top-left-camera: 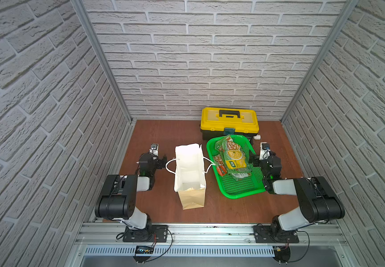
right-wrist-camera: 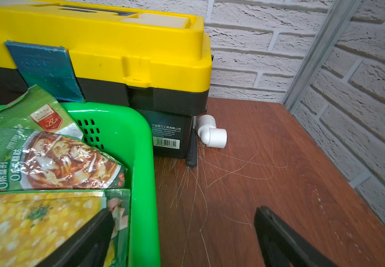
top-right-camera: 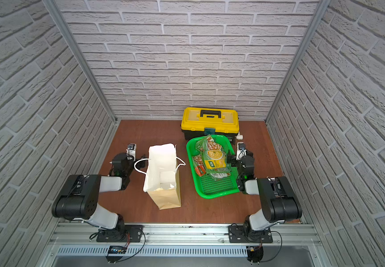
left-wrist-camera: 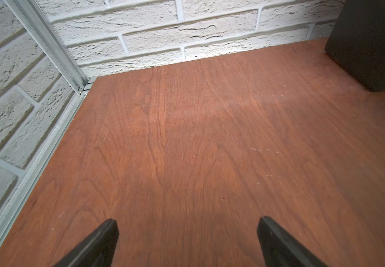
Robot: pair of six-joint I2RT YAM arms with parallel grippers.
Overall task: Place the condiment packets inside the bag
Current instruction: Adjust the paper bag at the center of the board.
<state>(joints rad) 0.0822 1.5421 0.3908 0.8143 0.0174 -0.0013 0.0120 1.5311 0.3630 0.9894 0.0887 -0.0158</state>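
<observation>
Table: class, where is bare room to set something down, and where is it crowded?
Bare: the far-left corner between the bag and back wall; the near strip before bag and basket. Crowded: far right, where toolbox, basket and a white pipe elbow crowd together.

bag (top-right-camera: 162,161): upright | condiment packets (top-right-camera: 212,159): piled in basket (top-right-camera: 217,186) | right hand (top-right-camera: 230,160): seemingly spread

The bag (top-left-camera: 189,171) is showing tan outside and white inside, the condiment packets (top-left-camera: 233,158) are showing green with yellow-orange pictures, the basket (top-left-camera: 242,195) perforated green, and the toolbox (top-left-camera: 228,120) yellow over black.
</observation>
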